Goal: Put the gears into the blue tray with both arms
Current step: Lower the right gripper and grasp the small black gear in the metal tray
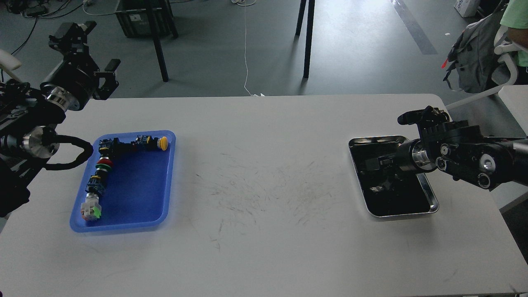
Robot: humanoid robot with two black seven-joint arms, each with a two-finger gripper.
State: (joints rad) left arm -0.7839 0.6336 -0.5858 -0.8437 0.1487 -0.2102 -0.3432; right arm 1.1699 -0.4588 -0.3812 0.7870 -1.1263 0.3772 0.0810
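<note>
A pale grey desk [264, 185] fills the view, with the blue tray [140, 194] lying flat on its left part as the landmark. Inside the blue tray, along its far and left sides, sits a bent row of push-button switches [103, 165] with yellow, red and green caps. My left claw [88, 53] hangs in the air beyond the far left corner of the blue tray, past the desk edge, its fingers spread wide and holding nothing. Well to the right of the blue tray, across a bare scuffed stretch of desk, lies a shiny steel tray [429, 204] with a dark inside. My right claw [381, 163] reaches into that steel tray from the right; it is dark against the dark inside, so I cannot tell its opening. Small dark pieces show there, but I cannot make out the gears.
</note>
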